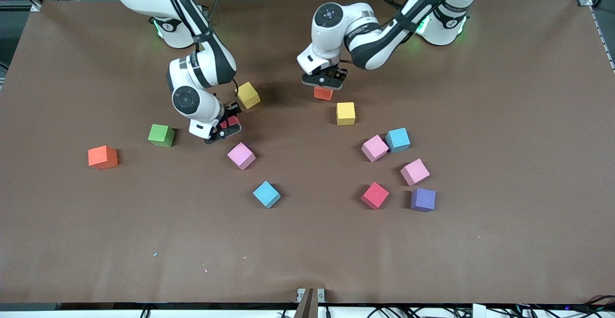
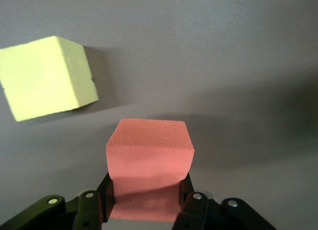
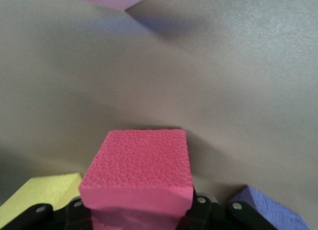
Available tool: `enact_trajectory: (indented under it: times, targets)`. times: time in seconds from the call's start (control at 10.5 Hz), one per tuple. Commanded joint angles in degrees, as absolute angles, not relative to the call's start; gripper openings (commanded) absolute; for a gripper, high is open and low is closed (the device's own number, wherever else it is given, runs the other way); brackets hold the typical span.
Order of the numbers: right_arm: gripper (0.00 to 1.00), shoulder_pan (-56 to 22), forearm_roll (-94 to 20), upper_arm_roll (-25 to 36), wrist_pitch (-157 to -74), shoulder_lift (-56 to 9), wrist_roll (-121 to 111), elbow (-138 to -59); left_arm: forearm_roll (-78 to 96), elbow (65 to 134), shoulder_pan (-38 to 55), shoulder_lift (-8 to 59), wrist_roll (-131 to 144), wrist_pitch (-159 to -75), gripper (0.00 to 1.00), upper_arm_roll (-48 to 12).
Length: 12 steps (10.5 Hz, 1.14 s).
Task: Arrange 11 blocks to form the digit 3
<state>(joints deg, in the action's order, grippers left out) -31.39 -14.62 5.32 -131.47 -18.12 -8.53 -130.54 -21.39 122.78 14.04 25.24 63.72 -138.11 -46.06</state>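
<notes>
Claws (image 1: 323, 83) (image 1: 228, 127) on cubes (left shut, right closing)

Two cubes (image 1: 386, 144) touching, toward the left arm's end

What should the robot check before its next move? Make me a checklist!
1. Left claw shut on the orange-red block: ok.
2. Right claw closing on the red block: ok.
3. Both blocks lifted off the table: the orange-red one is, cannot tell for the red one.
4. Room around the red block: not ok, a yellow block and a purple block sit close beside it.
5. Digit 3 started: not ok, the other blocks lie scattered.
</notes>
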Motion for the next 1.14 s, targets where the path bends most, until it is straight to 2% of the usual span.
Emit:
enact_trajectory:
  times: [0.0,0.38,0.76,1.05]
  targets:
    - [0.1,-29.5,-15.1,5.6,-123.2,-13.6,-12.0,-127.2,-22.2,117.3,14.8,30.9,68.2,-136.8,0.48,-45.9]
    - [0.1,-27.0,-7.7,5.8,-114.6,-13.5,-15.9,-119.4,-22.3,114.6,16.2,33.2,75.2,-136.8,0.5,-45.4]
    - [0.1,-25.8,-6.2,5.8,-113.1,-13.7,-19.6,-116.9,-24.1,112.6,16.6,35.6,77.8,-136.8,0.53,-44.9]
    - [0.1,-25.1,-6.2,5.8,-112.1,-14.1,-22.1,-115.5,-26.6,110.3,20.5,37.6,77.5,-136.8,0.55,-41.4]
